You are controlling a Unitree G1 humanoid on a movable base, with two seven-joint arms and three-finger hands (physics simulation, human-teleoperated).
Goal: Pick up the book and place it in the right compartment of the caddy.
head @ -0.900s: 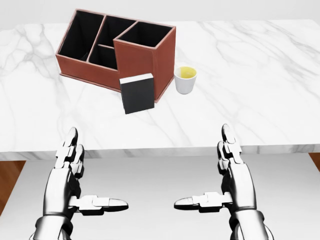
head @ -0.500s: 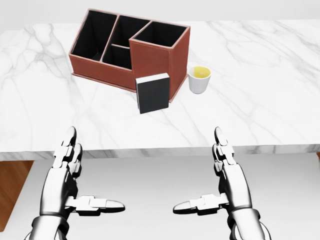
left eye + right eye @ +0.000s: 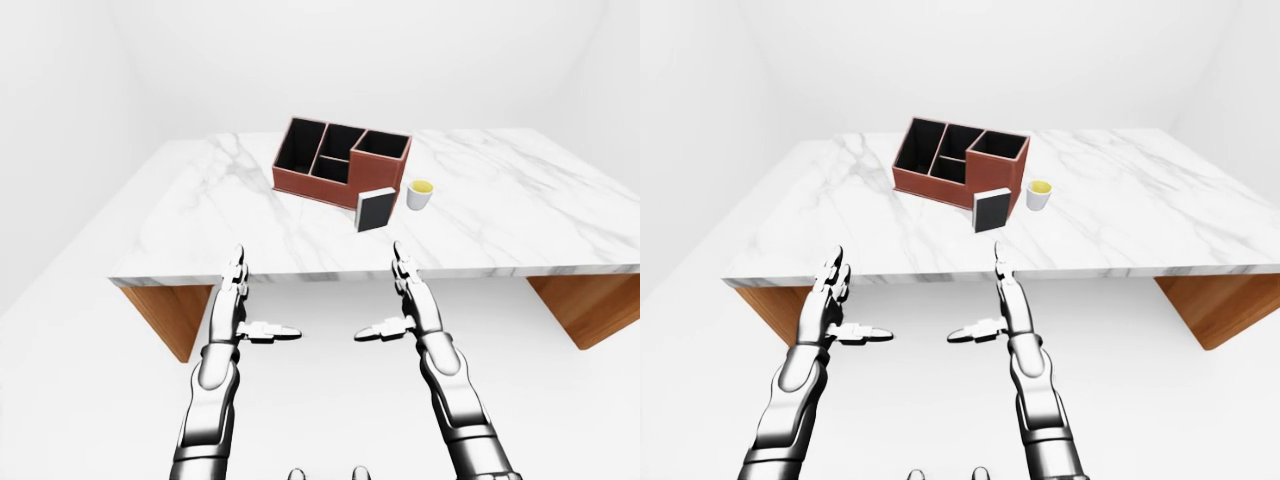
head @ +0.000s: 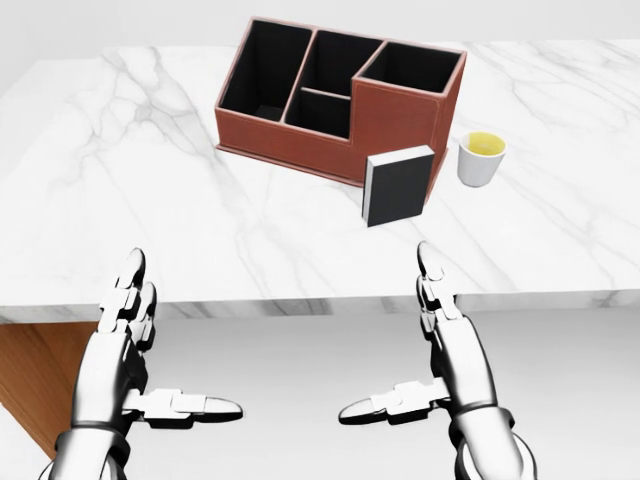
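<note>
In the head view, the left hand (image 4: 130, 350) hovers open, fingers stretched and thumb pointing inward, below the near edge of a white marble desk (image 4: 130, 200). To its right on the desk, a brown caddy (image 4: 340, 100) stands, a dark book (image 4: 398, 186) propped upright against its near right corner and a white cup (image 4: 481, 158) just right, while the right hand (image 4: 440, 350) hovers open below. The eye views show more of the desk's wooden supports (image 3: 165, 310) and pale walls.
</note>
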